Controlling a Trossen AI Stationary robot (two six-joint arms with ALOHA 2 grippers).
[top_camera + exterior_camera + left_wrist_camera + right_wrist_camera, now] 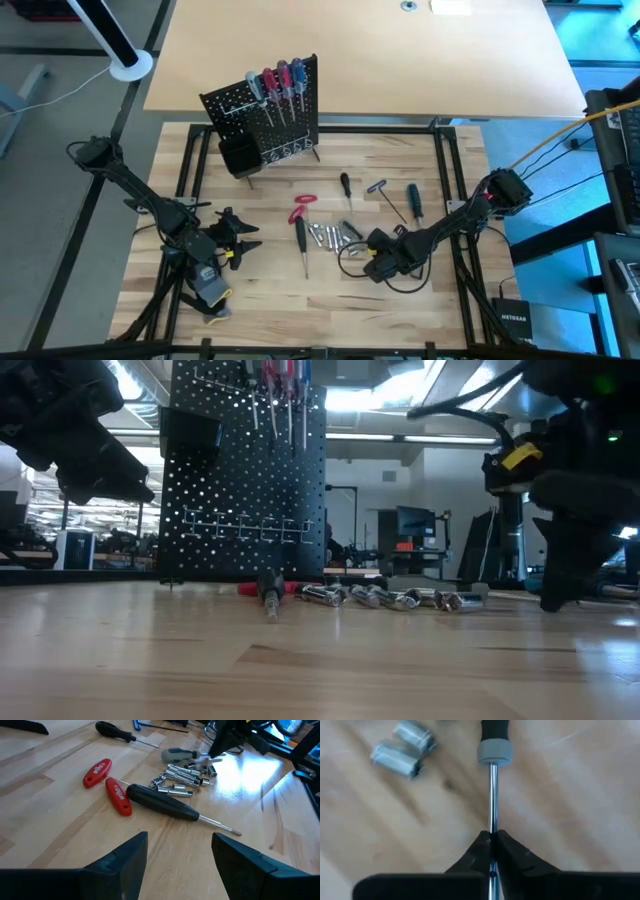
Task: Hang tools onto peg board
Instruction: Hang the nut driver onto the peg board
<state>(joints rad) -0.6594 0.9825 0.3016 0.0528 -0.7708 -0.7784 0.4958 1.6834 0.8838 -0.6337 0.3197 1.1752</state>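
Observation:
The black peg board (270, 110) stands upright at the far side, with several screwdrivers (275, 85) hanging at its top and a black bin (237, 156) at its lower corner. Loose tools lie on the table: red-handled hex keys, a black-handled screwdriver (165, 804), silver bits (182, 777), and a grey-collared screwdriver (177, 754). My right gripper (492, 837) is shut on that grey-collared screwdriver, just right of the bits (335, 235). My left gripper (180, 855) hovers open at the near left, pointing toward the tools with nothing between its fingers. My right gripper pinches the bare metal shaft (492, 815) of the grey-collared screwdriver between its two fingertips, a little way from the handle's collar (495, 752). The fingers come steeply from above and lie across the shaft. Whether the screwdriver is off the table I cannot tell.
Farther right lie a small black screwdriver (345, 185), a blue-handled hex key (377, 187) and a dark screwdriver (413, 200). A black frame (450, 200) borders the work area. Bare wood lies between my left gripper and the red-handled hex keys.

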